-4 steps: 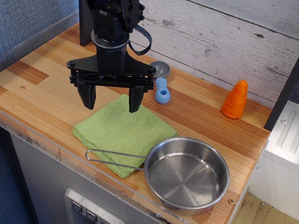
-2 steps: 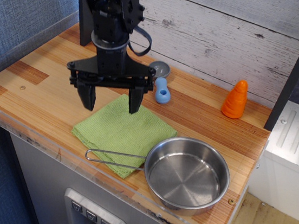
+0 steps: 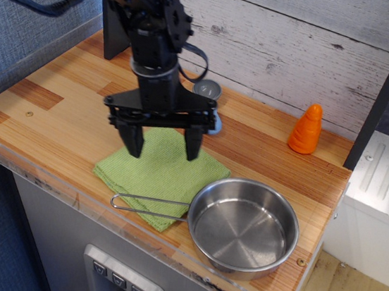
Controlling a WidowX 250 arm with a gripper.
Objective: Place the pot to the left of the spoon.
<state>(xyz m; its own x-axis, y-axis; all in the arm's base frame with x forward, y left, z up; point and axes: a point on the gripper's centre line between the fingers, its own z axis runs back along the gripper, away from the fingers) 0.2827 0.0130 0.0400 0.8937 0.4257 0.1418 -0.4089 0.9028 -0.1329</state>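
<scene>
The shiny steel pot (image 3: 243, 227) sits at the front right of the wooden counter, its thin wire handle (image 3: 146, 205) reaching left over the green cloth. The spoon's grey bowl (image 3: 207, 89) shows behind the gripper near the back wall; its light-blue handle is mostly hidden behind the gripper's bar. My black gripper (image 3: 164, 146) hangs open and empty above the middle of the green cloth, left of and behind the pot.
A green cloth (image 3: 162, 174) lies at the counter's front middle. An orange cone-shaped toy (image 3: 306, 129) stands at the back right. A white plank wall runs along the back. The counter (image 3: 36, 108) has a clear plastic rim at its front edge.
The gripper has moved right and slightly down towards the pot, still open. It now covers most of the spoon's blue handle. The pot and cloth have not moved.
</scene>
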